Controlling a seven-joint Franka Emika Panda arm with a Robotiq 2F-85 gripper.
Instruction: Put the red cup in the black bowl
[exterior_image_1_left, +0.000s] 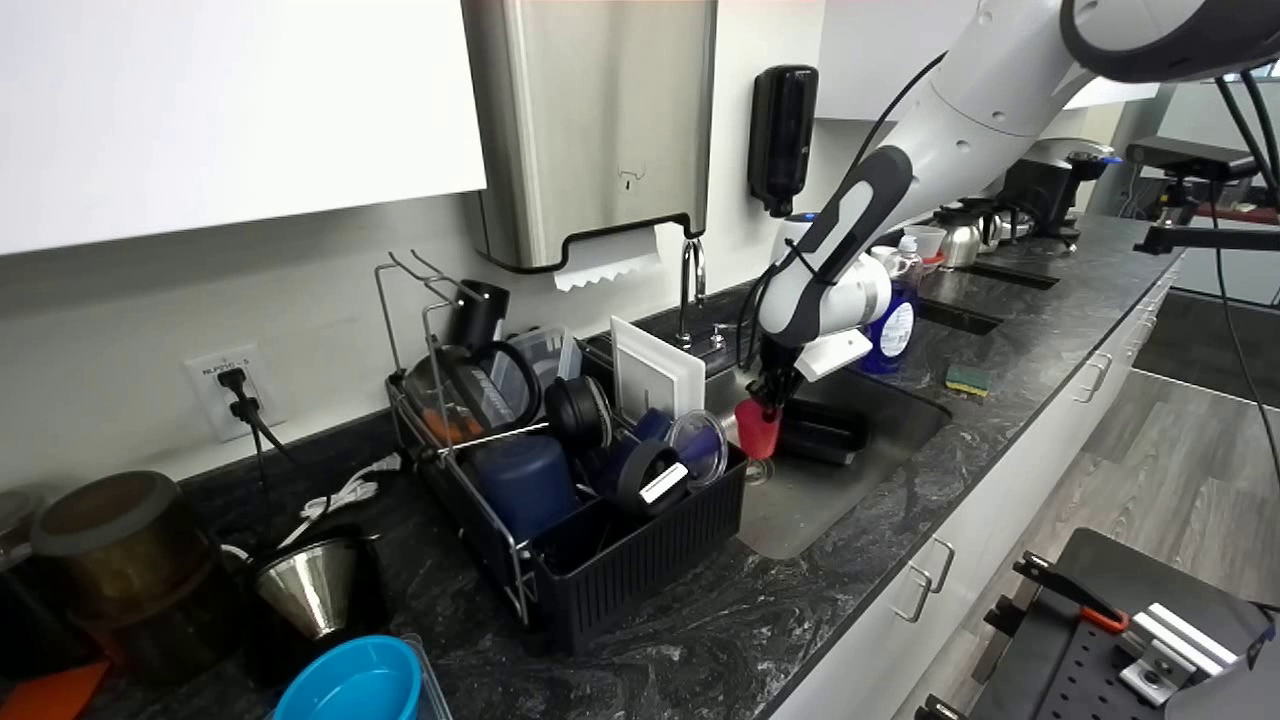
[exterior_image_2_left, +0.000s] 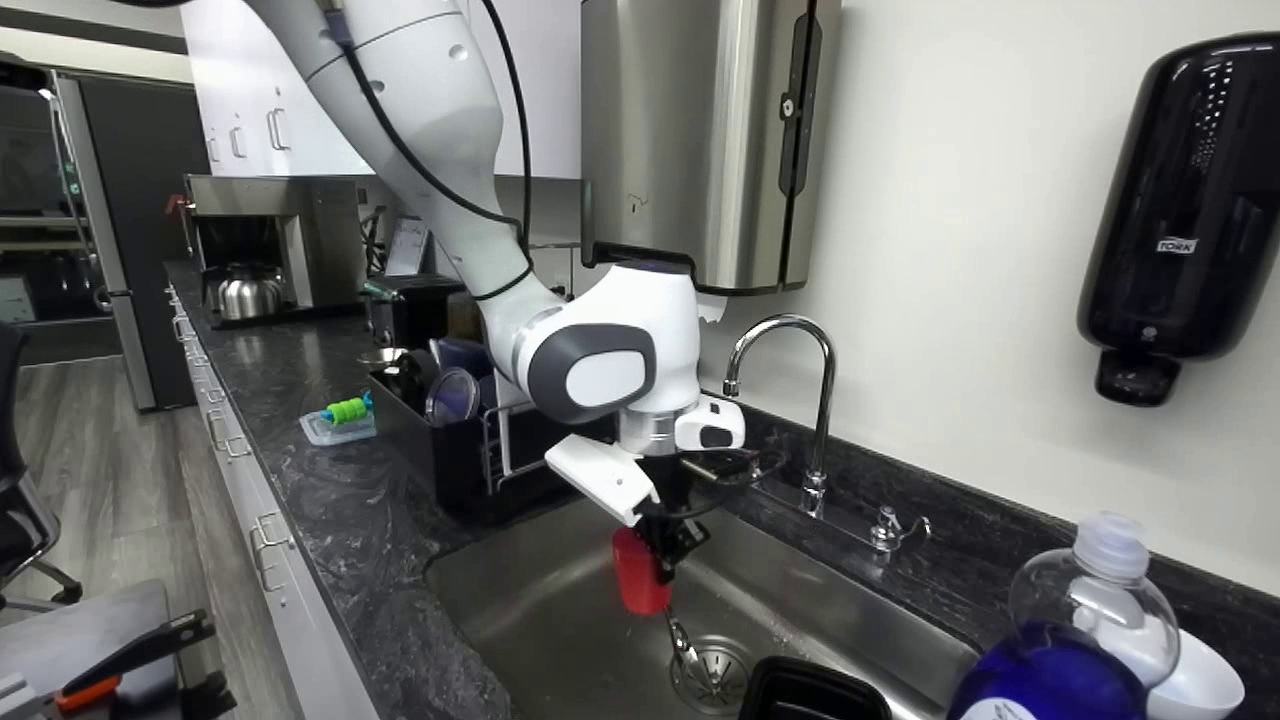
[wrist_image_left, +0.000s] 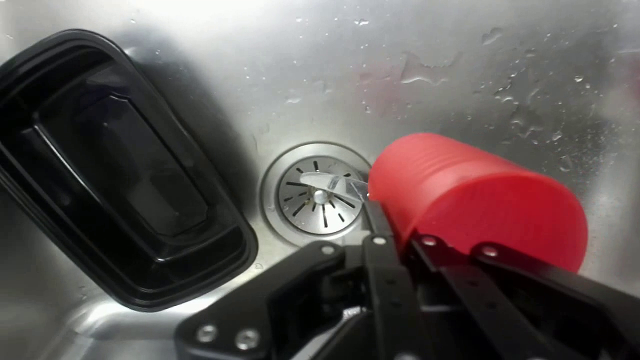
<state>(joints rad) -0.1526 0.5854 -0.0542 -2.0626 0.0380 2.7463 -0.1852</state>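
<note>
We see the red cup (wrist_image_left: 440, 175) held over the sink (wrist_image_left: 300, 65), the gripper (wrist_image_left: 402, 240) clamped on its wall near the rim. The cup is smooth and tapered, faintly ridged round its body, and it tilts so that the wrist view looks partly into its mouth. Just beside it in that view is the round metal drain (wrist_image_left: 320, 220), cut with radial slots; a slim, shiny piece (wrist_image_left: 327, 182), perhaps cutlery, lies across it, one end out of sight behind the cup. Past the drain, apart from the cup, the black bowl (wrist_image_left: 135, 170) rests on the bottom of the sink: a glossy oblong with rounded corners, a lipped rim and stepped sides. The sink is grey steel, beaded with water (wrist_image_left: 422, 79).

In an exterior view, the ribbed black dish rack (exterior_image_1_left: 650, 555) stands beside the sink, holding a rounded dark blue vessel (exterior_image_1_left: 525, 485) and a flat white square (exterior_image_1_left: 655, 375) on edge. At the sink's opposite end, a clear bottle (exterior_image_2_left: 1070, 620) holds deep blue liquid (exterior_image_2_left: 1040, 685), with a smooth white bowl (exterior_image_2_left: 1205, 680) behind it. A curved chrome faucet (exterior_image_2_left: 826, 400) rises at the back. On the wall (exterior_image_2_left: 950, 250) hangs a brushed-metal towel dispenser (exterior_image_1_left: 610, 130), torn white paper (exterior_image_1_left: 605, 262) hanging from its underside. Well beyond, a steel pot (exterior_image_2_left: 250, 297) sits inside a boxy coffee machine (exterior_image_2_left: 330, 245).
</note>
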